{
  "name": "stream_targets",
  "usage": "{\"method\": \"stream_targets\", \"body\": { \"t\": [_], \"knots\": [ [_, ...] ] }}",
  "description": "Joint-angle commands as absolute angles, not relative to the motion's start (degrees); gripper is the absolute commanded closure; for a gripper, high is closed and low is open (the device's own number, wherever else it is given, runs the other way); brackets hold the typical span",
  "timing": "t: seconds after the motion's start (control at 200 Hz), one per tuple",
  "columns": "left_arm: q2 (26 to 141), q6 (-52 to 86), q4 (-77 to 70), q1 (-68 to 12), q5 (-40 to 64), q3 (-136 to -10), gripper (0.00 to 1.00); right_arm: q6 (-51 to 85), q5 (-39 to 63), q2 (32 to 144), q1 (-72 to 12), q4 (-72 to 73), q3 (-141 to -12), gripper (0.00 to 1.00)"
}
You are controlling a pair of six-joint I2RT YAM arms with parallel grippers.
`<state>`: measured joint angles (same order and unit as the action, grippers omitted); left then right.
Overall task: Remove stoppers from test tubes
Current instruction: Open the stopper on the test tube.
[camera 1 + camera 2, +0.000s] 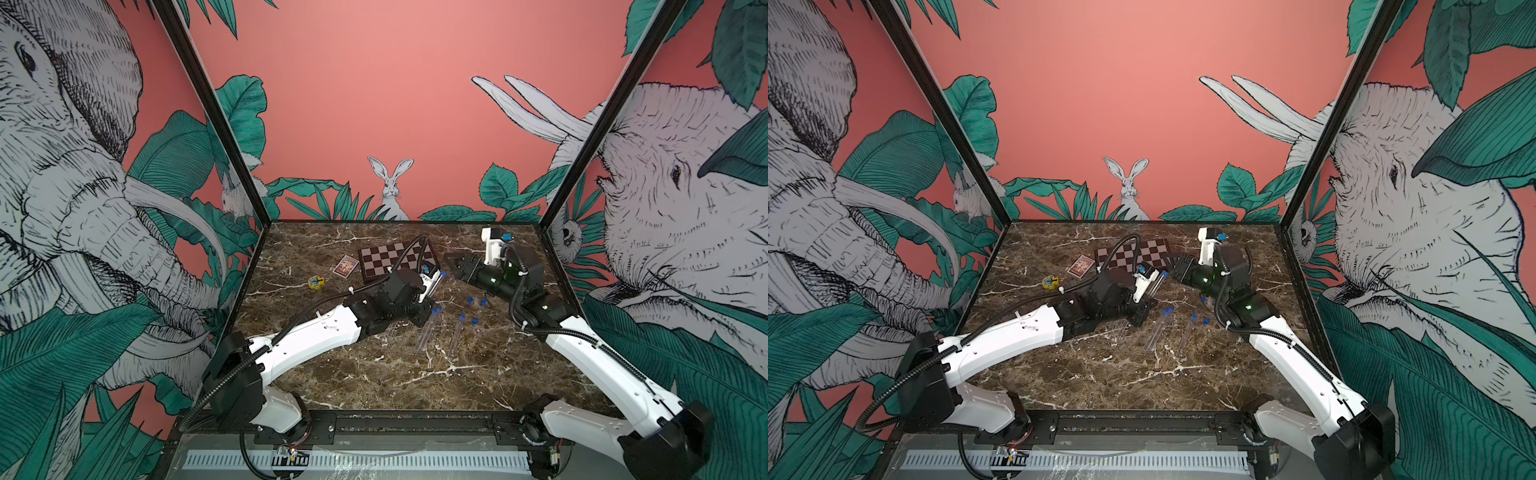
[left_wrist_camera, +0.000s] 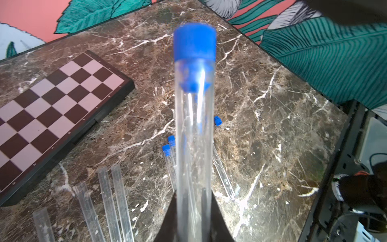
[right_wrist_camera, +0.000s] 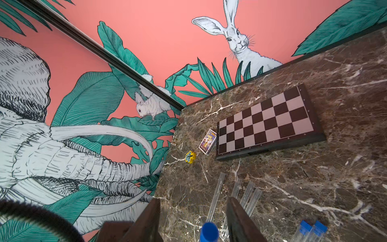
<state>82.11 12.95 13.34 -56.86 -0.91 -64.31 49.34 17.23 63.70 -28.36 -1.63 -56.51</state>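
Above the brown marble tabletop (image 1: 374, 374), the left gripper (image 2: 193, 196) pinches a long clear test tube (image 2: 194, 125), while the right gripper (image 3: 193, 201), jaws spread, flanks its short bright blue plastic stopper (image 3: 209, 232).

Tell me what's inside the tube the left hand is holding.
A blue stopper plugs its mouth; the rest of the tube looks empty. Its bottom end is hidden in the left hand.
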Motion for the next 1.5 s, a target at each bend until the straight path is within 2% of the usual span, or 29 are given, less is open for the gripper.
{"method": "stream_targets", "body": {
  "t": [0.0,0.125,0.39,0.62,0.8,1.075,1.38,1.495],
  "knots": [
    [80.7,11.9,11.9,-57.9,-0.2,-63.8,1.00,50.4,16.5,65.7,-28.3,-4.5,-58.5,0.49],
    [81.0,12.0,11.3,-58.2,0.0,-64.4,1.00,51.4,17.9,67.5,-28.3,-5.1,-59.3,0.50],
    [81.3,11.3,11.0,-58.5,-0.2,-65.4,1.00,52.2,20.2,68.6,-28.3,-3.9,-59.3,0.60],
    [81.5,11.2,11.0,-58.5,-0.1,-65.8,1.00,53.4,22.2,69.6,-28.3,-1.9,-58.7,0.62],
    [81.6,11.4,10.9,-58.6,0.1,-66.0,1.00,53.5,22.2,70.0,-28.4,-1.5,-58.9,0.70],
    [81.5,11.1,10.8,-58.8,0.1,-66.3,1.00,53.9,22.6,70.5,-28.5,-0.7,-58.6,0.76],
    [81.3,11.0,10.9,-58.9,-0.1,-66.4,1.00,54.2,22.4,70.6,-28.5,-0.1,-58.1,0.92],
    [81.1,10.9,10.9,-58.8,-0.2,-66.5,1.00,54.7,22.9,70.8,-28.5,0.3,-57.7,0.92]
  ]
}}
